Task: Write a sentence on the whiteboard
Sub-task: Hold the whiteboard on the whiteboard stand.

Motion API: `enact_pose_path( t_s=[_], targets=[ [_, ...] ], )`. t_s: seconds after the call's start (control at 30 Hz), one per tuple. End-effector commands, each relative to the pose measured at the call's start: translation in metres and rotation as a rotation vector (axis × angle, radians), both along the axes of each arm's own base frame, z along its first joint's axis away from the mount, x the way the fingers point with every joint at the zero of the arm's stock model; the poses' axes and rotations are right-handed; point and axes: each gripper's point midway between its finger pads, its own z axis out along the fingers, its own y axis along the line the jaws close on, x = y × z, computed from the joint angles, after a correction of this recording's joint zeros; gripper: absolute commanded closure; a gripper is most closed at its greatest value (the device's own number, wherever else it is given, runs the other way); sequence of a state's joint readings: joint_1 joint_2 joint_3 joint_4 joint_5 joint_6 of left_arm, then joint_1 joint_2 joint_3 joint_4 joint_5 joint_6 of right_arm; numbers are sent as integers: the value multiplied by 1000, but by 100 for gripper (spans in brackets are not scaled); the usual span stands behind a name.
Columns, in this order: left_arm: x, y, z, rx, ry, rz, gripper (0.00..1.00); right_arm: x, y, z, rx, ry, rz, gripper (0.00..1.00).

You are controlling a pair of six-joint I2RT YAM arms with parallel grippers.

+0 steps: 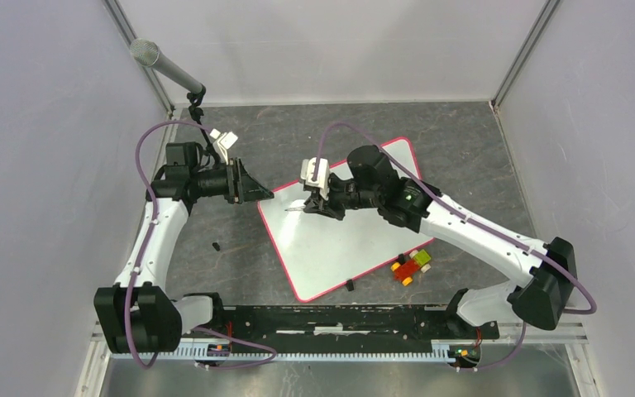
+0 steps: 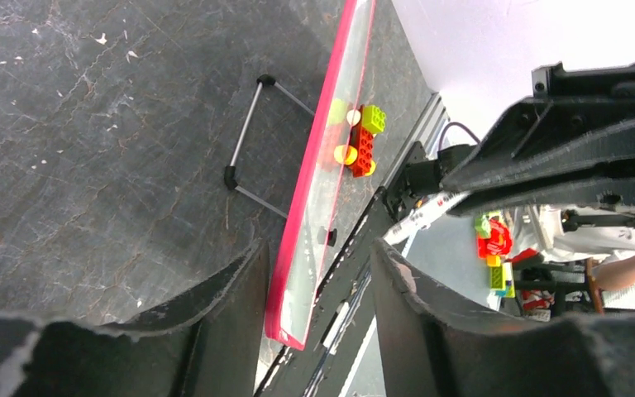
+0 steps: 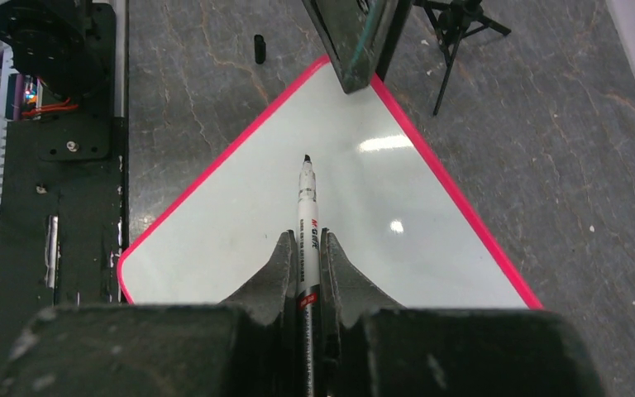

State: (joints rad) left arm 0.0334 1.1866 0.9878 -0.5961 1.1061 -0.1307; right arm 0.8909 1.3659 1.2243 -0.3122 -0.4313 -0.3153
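Observation:
The whiteboard (image 1: 339, 240) stands propped up and askew on the dark table, white with a red-pink rim. No sentence is in view on its white face (image 3: 240, 215). My right gripper (image 1: 314, 203) is shut on a white marker (image 3: 307, 186). The marker's uncapped black tip points at the board's left part, and it does not touch. My left gripper (image 1: 266, 196) stands open at the board's left corner. In the left wrist view the rim (image 2: 310, 190) runs between the two fingers of this gripper (image 2: 318, 248), close beside one finger and apart from the other.
A microphone (image 1: 165, 66) on a black tripod stands at the back left. Toy bricks (image 1: 411, 266) lie by the board's right edge. A black cap (image 1: 216, 246) lies on the table left of the board. A small black piece (image 1: 350, 285) sits near the board's front corner. A black rail (image 1: 331, 318) spans the near edge.

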Motion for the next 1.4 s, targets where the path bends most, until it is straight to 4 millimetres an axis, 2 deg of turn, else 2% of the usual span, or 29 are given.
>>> enact_pose_path(
  t_s=[0.0, 0.37, 0.57, 0.8, 0.93, 1.37],
  targets=[
    [1, -2, 2, -28, 22, -10, 49, -2, 18, 36, 66, -57, 13, 100],
    [0, -3, -9, -1, 46, -29, 57, -2, 29, 34, 50, -63, 25, 100],
    [1, -3, -10, 3, 47, -34, 73, 1, 30, 27, 43, -53, 8, 100],
    [1, -2, -11, 14, 40, -29, 85, 4, 33, 22, 33, -46, -21, 100],
    [2, -2, -11, 14, 36, -33, 97, 4, 34, 19, 24, -42, -24, 100],
    [1, -1, -12, 27, 16, -32, 98, 14, 29, 11, 1, -56, -84, 100]
  ],
)
